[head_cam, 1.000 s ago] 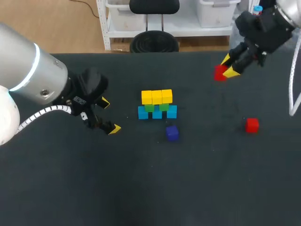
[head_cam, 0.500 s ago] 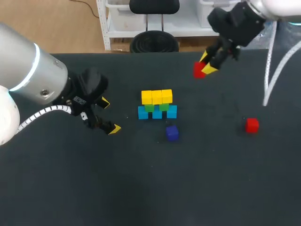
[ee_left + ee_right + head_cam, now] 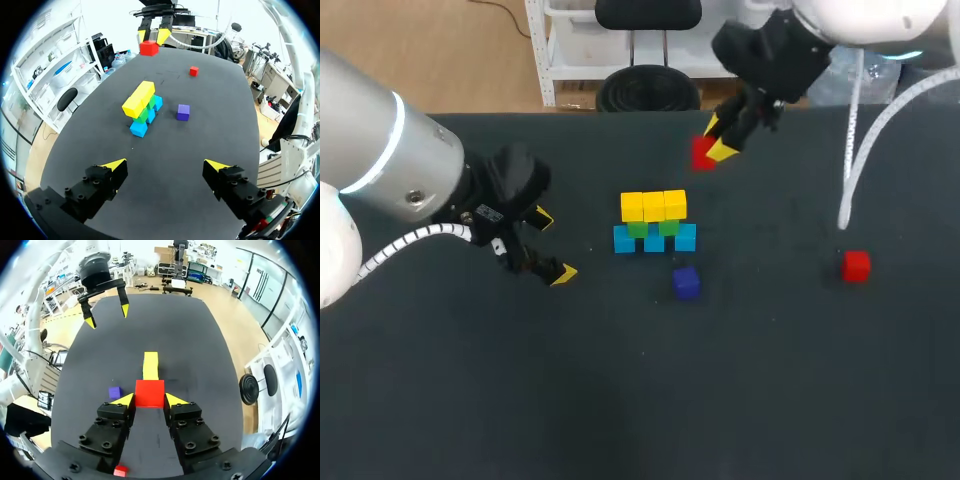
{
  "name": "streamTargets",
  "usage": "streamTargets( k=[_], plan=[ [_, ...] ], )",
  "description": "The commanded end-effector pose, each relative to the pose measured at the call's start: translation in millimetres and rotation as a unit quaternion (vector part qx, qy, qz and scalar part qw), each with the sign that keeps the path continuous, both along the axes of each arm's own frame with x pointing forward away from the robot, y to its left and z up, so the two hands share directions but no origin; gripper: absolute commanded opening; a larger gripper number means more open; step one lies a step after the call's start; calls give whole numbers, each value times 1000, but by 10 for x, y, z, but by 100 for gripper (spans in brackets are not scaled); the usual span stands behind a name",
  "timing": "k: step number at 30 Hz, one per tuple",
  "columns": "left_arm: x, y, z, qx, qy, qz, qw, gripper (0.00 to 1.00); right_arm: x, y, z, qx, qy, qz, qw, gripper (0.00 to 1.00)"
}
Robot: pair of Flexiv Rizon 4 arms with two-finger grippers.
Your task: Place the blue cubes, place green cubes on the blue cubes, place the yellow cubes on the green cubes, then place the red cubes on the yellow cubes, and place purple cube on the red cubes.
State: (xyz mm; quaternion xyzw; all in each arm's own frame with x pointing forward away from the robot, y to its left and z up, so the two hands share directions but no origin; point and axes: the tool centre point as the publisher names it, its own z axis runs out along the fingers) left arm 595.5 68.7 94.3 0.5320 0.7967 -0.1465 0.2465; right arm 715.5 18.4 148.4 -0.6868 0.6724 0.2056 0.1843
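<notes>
In the table's middle stands a stack: a row of blue cubes (image 3: 655,240), green cubes (image 3: 653,228) on them and yellow cubes (image 3: 654,205) on top. My right gripper (image 3: 712,150) hangs above the table behind and to the right of the stack, shut on a red cube (image 3: 702,152), which sits between its fingers (image 3: 149,393) with the yellow row (image 3: 150,365) ahead. A second red cube (image 3: 856,265) lies at the right. The purple cube (image 3: 686,282) rests just in front of the stack. My left gripper (image 3: 548,245) is open to the stack's left, nothing between its fingers (image 3: 165,167).
The dark table (image 3: 640,400) stretches bare in front of the stack and at the left. The stack (image 3: 142,107) and purple cube (image 3: 183,112) lie ahead of my left gripper, with my right gripper (image 3: 154,37) beyond them.
My right gripper has carried the red cube leftward along the far side of the table, toward the stack. The left arm has stayed still.
</notes>
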Motion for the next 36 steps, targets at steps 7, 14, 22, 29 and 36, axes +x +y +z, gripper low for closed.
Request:
streamTargets(
  k=[7,14,22,29,36],
  plan=[
    [-1,-3,-4,1,-1,1,1000,100,-37,244,-99,-4,-2,2,1000,0],
    [-1,-3,-4,1,-1,1,1000,100,-102,419,-161,0,5,9,1000,0],
    [-1,-3,-4,1,-1,1,1000,100,-152,553,-217,2,11,20,1000,0],
    [-1,-3,-4,1,-1,1,1000,100,-158,633,-272,3,20,22,1000,0],
    [-1,-3,-4,1,-1,1,1000,100,-172,696,-312,7,31,17,999,0]
  ],
)
